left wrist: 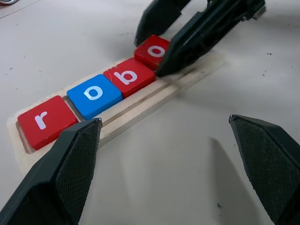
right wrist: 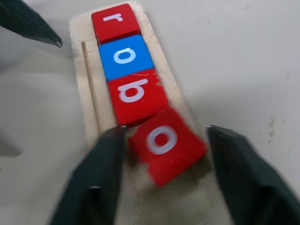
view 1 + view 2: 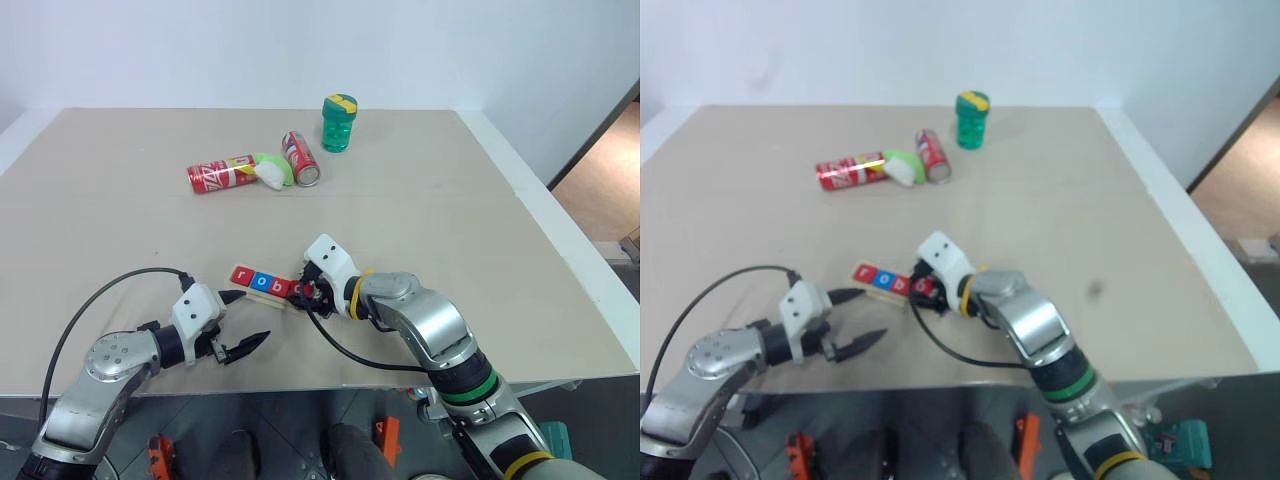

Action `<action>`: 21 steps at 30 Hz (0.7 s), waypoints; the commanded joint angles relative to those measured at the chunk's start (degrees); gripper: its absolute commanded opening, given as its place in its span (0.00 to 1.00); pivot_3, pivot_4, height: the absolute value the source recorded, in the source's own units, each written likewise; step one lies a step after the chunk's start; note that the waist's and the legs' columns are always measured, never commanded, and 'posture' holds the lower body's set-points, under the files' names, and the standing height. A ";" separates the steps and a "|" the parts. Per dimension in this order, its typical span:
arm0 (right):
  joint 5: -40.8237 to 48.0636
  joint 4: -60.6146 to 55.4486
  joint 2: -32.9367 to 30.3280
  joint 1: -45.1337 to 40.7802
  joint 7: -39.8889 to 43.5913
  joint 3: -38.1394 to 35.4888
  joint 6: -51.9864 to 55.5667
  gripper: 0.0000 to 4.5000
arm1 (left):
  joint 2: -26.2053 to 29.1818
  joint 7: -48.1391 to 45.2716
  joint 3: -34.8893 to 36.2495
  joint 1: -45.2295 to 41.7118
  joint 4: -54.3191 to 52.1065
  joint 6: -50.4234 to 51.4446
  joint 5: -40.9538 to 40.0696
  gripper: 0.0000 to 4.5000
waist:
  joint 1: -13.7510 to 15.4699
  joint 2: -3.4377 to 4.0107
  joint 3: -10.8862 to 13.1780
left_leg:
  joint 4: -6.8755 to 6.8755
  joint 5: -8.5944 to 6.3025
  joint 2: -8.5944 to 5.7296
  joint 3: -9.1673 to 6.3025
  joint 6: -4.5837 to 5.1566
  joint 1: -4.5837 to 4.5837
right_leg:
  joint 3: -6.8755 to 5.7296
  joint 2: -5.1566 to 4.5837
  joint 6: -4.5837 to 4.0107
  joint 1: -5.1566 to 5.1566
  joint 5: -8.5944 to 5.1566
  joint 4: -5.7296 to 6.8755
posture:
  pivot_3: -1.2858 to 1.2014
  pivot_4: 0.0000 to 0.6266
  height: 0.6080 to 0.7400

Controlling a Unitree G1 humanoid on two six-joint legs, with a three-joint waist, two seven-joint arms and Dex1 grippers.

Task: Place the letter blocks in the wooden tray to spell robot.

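The wooden tray (image 2: 87, 93) lies near the table's front edge. On it sit, in a row, a red r block (image 2: 114, 21), a blue o block (image 2: 125, 56) and a red b block (image 2: 136, 93). A second red o block (image 2: 164, 143) lies askew after the b, its corner turned off line. My right gripper (image 3: 310, 293) is open, with a finger on either side of that o block and a gap on one side. My left gripper (image 3: 252, 317) is open just in front of the tray's r end and holds nothing.
Two red soda cans (image 3: 222, 175) (image 3: 300, 158) lie on their sides at the table's far middle, with a green and white object (image 3: 270, 170) between them. A green jar (image 3: 339, 123) stands behind. The table's front edge runs just below both arms.
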 commanded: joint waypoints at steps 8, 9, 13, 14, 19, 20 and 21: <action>4.54 -8.44 0.63 -2.55 -1.20 -5.96 1.42 0.99 | 0.72 -1.85 -0.38 -1.54 0.01 -3.32 0.61 1.00 | 0.00 0.00 0.00 | -0.01 0.00 -0.02 -0.02 0.00 -0.04 | -0.01 -0.02 0.01 -0.02 -0.02 0.00 | 0.52 0.24 1.00; 4.93 -8.75 0.22 -3.10 -1.06 -6.98 1.15 0.99 | 0.72 -2.10 -0.49 -1.78 0.06 -3.54 0.65 1.00 | 0.00 0.00 0.00 | -0.01 0.00 -0.03 -0.02 0.00 -0.04 | 0.00 -0.02 0.02 -0.02 -0.01 0.00 | 0.52 0.24 1.00; 7.27 -10.76 -2.50 -4.40 0.20 -10.47 1.16 0.99 | 0.72 -2.60 -0.89 -2.82 0.40 -3.86 0.78 1.00 | 0.00 0.00 0.00 | 0.01 0.00 -0.04 0.00 0.00 -0.04 | 0.00 -0.04 0.03 -0.02 0.00 -0.01 | 0.52 0.24 1.00; 7.99 -11.40 -3.07 -4.47 0.46 -11.09 1.68 0.99 | 0.74 -2.64 -0.91 -3.00 0.51 -3.85 0.76 1.00 | 0.00 0.00 0.00 | 0.01 0.00 -0.04 0.00 0.00 -0.04 | 0.00 -0.04 0.03 -0.02 0.00 -0.01 | 0.52 0.24 1.00; 14.31 -17.32 -8.92 -2.06 4.62 -12.23 7.56 0.99 | 1.10 -4.11 -0.45 -2.81 0.86 -3.76 -0.43 1.00 | 0.01 0.00 0.00 | -0.12 -0.01 -0.04 -0.05 0.00 -0.05 | -0.01 -0.03 0.01 -0.04 -0.11 -0.01 | 0.52 0.24 1.00; 14.74 -17.52 -9.46 -1.41 4.54 -12.07 7.70 0.99 | 1.22 -4.59 -0.26 -2.66 0.86 -3.66 -0.97 1.00 | 0.00 0.00 0.00 | -0.14 -0.01 -0.05 -0.06 0.00 -0.05 | -0.01 -0.03 0.00 -0.04 -0.13 -0.01 | 0.52 0.24 1.00; 14.38 -17.23 -10.03 -0.64 4.19 -11.33 6.95 0.99 | 1.31 -4.91 -0.11 -2.63 0.99 -3.59 -1.31 1.00 | 0.00 0.00 0.00 | -0.16 -0.01 -0.05 -0.07 0.00 -0.05 | -0.02 -0.03 -0.01 -0.04 -0.14 -0.01 | 0.52 0.24 1.00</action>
